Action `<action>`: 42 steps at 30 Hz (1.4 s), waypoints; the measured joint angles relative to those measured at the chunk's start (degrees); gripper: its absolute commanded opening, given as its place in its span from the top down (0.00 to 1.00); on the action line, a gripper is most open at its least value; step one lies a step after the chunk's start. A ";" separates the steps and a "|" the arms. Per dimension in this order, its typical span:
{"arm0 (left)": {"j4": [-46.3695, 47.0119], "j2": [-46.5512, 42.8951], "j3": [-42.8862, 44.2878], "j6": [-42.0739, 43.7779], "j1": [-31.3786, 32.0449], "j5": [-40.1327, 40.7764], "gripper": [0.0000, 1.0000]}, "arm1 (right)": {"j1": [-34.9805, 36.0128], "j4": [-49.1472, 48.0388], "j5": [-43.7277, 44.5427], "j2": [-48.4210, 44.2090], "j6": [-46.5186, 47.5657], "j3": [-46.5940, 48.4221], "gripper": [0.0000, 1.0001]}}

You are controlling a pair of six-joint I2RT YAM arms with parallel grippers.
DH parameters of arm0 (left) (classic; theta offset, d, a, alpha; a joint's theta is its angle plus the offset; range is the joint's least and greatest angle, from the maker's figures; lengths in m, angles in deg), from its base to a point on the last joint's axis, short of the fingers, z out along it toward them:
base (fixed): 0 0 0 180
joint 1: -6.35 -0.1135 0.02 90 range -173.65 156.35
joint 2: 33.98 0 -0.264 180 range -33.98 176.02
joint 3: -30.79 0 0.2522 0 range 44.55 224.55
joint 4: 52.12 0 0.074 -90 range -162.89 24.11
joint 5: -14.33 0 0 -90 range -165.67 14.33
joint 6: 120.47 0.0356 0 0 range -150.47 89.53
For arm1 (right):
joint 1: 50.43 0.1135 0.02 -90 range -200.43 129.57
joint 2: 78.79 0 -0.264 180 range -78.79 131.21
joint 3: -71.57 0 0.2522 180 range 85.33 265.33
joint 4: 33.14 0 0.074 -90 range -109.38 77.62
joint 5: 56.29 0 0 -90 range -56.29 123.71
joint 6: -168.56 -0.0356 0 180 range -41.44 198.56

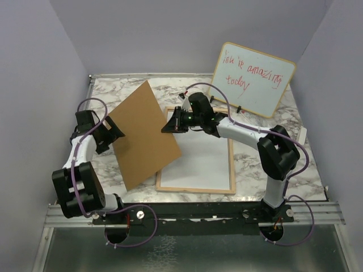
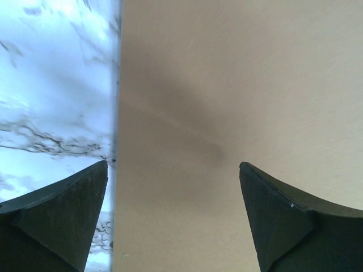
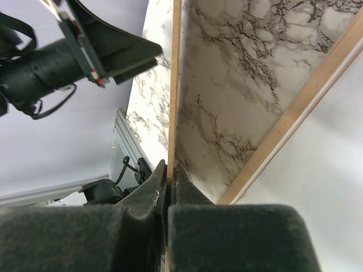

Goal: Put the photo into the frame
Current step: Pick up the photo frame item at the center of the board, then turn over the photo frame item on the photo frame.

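At the back right of the marble-patterned surface (image 1: 258, 170), a wood-rimmed whiteboard (image 1: 253, 79) is leaning against the wall. It is showing red handwriting that seems to be reading "you're amazing today", though the first word is scrawled and hard to be sure of.

In the middle of the surface the frame (image 1: 195, 190) is lying flat. Its thin light-wood rails are forming a long rectangle around a smooth white face. From above, its left side is disappearing behind a plain brown backing board (image 1: 144, 133). This board is a thin, matte, flat rectangle standing tilted between the two arms.

The right hand (image 3: 169, 175) is pinching the board's thin edge, its dark fingers pressing together on either side of it near the right-hand corner.

The left hand (image 2: 173, 167) is standing wide apart at the board's left side. Its two wedge-shaped black fingers are spreading in front of the brown face and gripping nothing. In the wrist view, the left finger is lining up with the board's edge, where the veined marble is showing.
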 measured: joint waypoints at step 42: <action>6.84 -9.68 16.20 -19.87 7.30 -11.45 0.01 | -4.85 54.07 31.32 -26.80 7.67 19.19 1.00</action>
